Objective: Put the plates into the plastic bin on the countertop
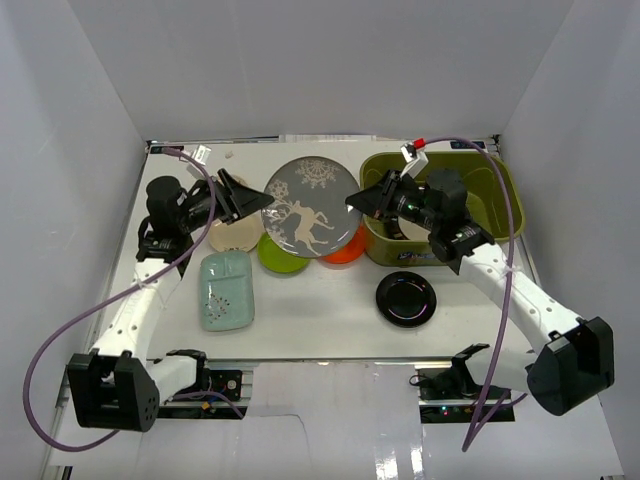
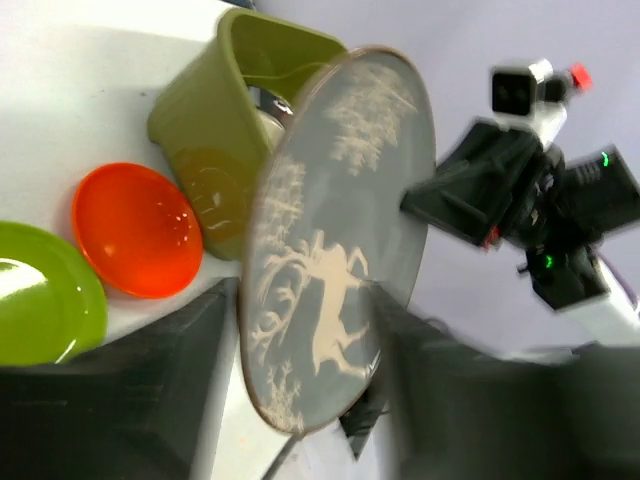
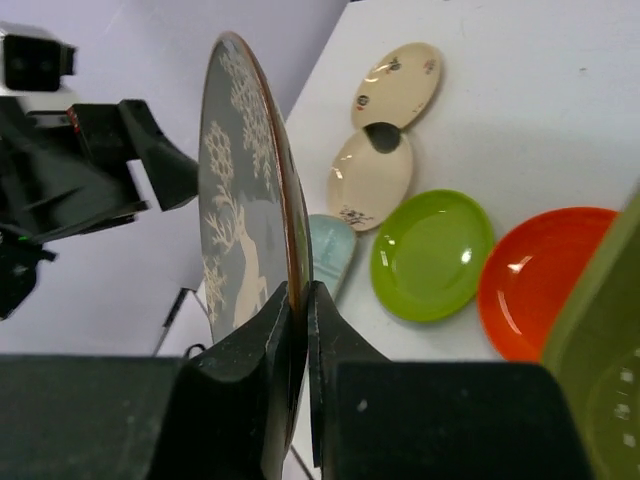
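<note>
pinching the grey deer plate [image 1: 305,205] by its rim in the right pincer [image 3: 300,295], lifted off the surface [image 1: 320,320] just left of the plastic bin [image 1: 505,190] (pattern side turned away from the bin). with the left pincer [image 2: 300,300] spread around the rim farthest from the bin.

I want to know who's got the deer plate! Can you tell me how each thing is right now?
deer plate, held in the air
right gripper, shut on deer plate's rim
left gripper, open around the plate's other edge
green bin, upright on the table
orange plate, flat on table
lime plate, flat on table
black plate, flat on table
mint dish, flat on table
cream plates, both flat on table
</note>
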Tool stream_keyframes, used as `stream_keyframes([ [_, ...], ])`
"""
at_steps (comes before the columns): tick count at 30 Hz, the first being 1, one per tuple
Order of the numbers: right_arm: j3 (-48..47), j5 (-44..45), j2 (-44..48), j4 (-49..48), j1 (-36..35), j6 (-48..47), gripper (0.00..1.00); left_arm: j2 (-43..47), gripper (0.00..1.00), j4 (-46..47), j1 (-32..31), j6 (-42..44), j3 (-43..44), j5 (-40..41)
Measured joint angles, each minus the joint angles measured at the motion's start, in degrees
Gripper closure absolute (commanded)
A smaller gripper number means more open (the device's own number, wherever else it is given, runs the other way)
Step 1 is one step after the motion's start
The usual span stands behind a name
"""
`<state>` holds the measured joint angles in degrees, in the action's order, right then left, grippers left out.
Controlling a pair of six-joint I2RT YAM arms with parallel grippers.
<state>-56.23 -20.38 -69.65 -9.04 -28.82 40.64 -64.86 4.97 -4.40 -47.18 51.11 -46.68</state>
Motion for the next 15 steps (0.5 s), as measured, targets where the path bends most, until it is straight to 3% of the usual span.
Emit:
stream_keyframes([
  [4,1.0,-2.5,1.4,3.5,7.2,-0.4,0.92,6.6,0.02,-4.4,-0.5,3.7,-1.8,-1.5],
  [12,0.8,-0.6,1.8,11.5,36.2,-3.1,0.92,22.0,0.02,-15.6,-2.1,15.6,-7.6,-0.9],
  [15,0.8,1.2,1.3,14.3,40.0,-5.2,0.92,26.7,0.02,-18.6,-3.4,18.3,-11.2,-0.7],
])
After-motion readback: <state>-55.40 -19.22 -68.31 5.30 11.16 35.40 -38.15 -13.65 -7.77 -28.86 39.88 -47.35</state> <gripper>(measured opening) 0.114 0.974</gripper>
